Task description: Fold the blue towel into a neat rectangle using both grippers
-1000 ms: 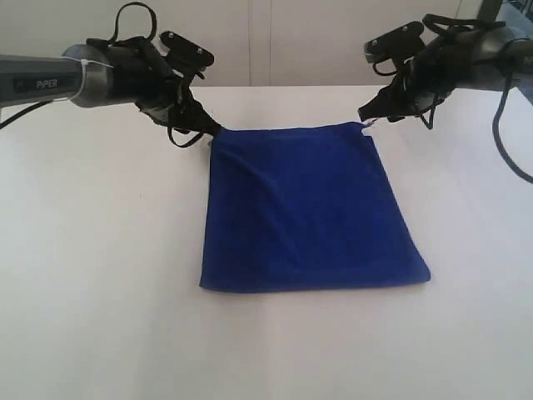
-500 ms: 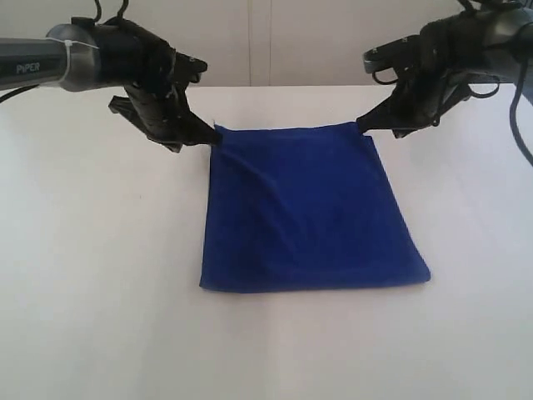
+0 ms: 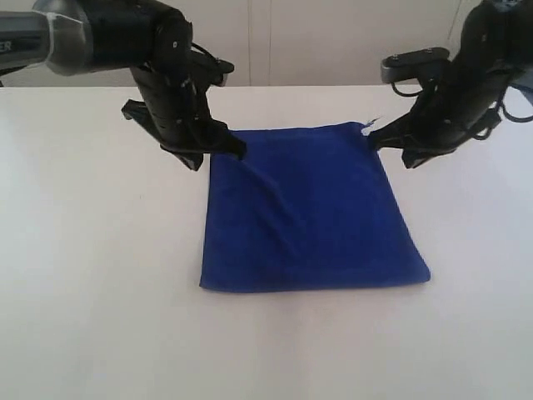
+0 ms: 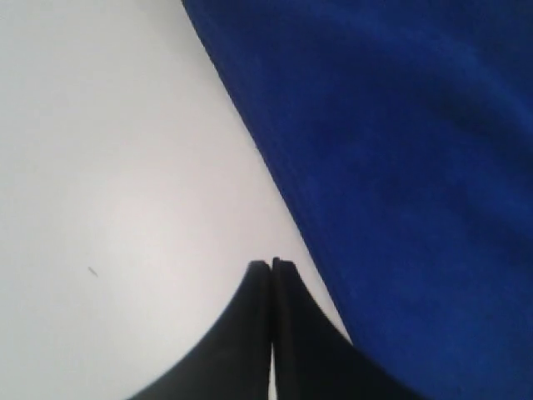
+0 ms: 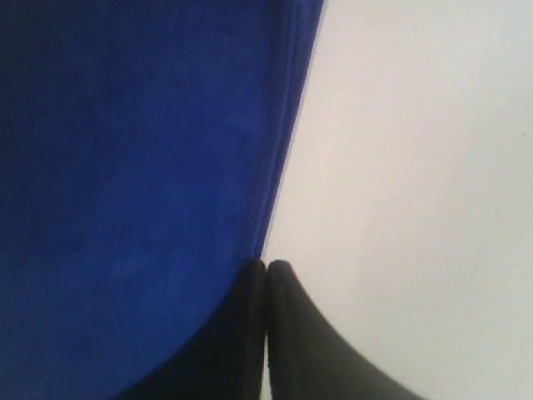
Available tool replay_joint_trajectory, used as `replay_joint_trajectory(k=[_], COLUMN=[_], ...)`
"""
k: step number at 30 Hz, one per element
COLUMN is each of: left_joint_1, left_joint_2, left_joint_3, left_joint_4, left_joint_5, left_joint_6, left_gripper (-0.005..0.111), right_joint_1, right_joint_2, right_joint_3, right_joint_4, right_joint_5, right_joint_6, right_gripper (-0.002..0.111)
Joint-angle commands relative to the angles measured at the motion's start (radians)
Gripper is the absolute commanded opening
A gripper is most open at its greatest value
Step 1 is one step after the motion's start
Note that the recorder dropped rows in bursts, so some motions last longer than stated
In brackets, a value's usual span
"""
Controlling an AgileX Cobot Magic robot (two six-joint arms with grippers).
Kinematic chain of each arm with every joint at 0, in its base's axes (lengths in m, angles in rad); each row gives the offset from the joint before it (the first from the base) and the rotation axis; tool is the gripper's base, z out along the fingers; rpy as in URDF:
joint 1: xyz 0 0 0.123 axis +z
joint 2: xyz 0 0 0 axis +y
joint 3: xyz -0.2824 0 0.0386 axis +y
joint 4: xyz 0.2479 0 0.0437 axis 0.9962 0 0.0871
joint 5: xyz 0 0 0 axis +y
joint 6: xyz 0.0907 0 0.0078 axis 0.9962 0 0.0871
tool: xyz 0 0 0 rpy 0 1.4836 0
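The blue towel [image 3: 308,208] lies flat on the white table [image 3: 100,275], folded to a near-square shape, with a small white label [image 3: 367,125] at its far right corner. My left gripper [image 3: 239,153] hangs at the far left corner, shut with its fingers pressed together. In the left wrist view its tip [image 4: 271,265] is over bare table beside the towel's edge [image 4: 416,150], with no cloth between the fingers. My right gripper [image 3: 372,136] is at the far right corner, also shut. In the right wrist view its tip [image 5: 266,265] meets the towel's edge [image 5: 125,167], with no cloth visibly pinched.
The white table runs wide on both sides and in front of the towel. A pale wall [image 3: 266,42] stands behind its far edge. Black cables [image 3: 516,104] loop off the right arm.
Both grippers have gone from open to shut. The left arm has swung right to the towel's far left corner. The right arm has turned at the far right corner.
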Motion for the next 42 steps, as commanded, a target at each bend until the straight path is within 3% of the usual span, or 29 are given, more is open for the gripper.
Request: replay_joint_trajectory(k=[1, 9, 13, 20, 27, 30, 35, 37, 42], left_joint_1=[-0.041, -0.106, -0.142, -0.15, -0.15, -0.15, -0.157, -0.157, -0.157], left_joint_2=[-0.121, -0.367, -0.467, -0.485, -0.417, -0.367, -0.313, -0.305, -0.282], left_joint_3=[0.153, 0.441, 0.528, 0.609, 0.615, 0.615, 0.615, 0.615, 0.615], left_joint_4=[-0.015, -0.013, -0.013, -0.015, -0.029, -0.035, -0.033, -0.033, -0.033], left_joint_5=[-0.032, -0.095, -0.111, -0.169, -0.34, -0.415, -0.399, -0.399, -0.407], left_joint_6=[-0.061, 0.009, 0.153, 0.34, 0.489, 0.489, 0.554, 0.58, 0.674], left_gripper=[0.0, 0.0, 0.0, 0.0, 0.0, 0.0, 0.001, 0.007, 0.036], right_joint_1=[-0.002, 0.02, 0.081, 0.129, 0.129, 0.129, 0.129, 0.129, 0.129], right_joint_2=[-0.139, -0.373, -0.457, -0.457, -0.44, -0.42, -0.39, -0.378, -0.314], right_joint_3=[0.122, 0.302, 0.361, 0.448, 0.534, 0.568, 0.59, 0.592, 0.592], right_joint_4=[0.01, 0.062, 0.065, 0.039, 0.039, 0.039, 0.039, 0.041, 0.041], right_joint_5=[0.001, 0.034, 0.06, 0.049, -0.153, -0.219, -0.278, -0.295, -0.301], right_joint_6=[-0.007, -0.035, -0.229, -0.566, -0.83, -0.877, -0.968, -0.978, -1.052], right_gripper=[0.0, 0.0, 0.0, 0.0, 0.001, 0.01, 0.027, 0.028, 0.029])
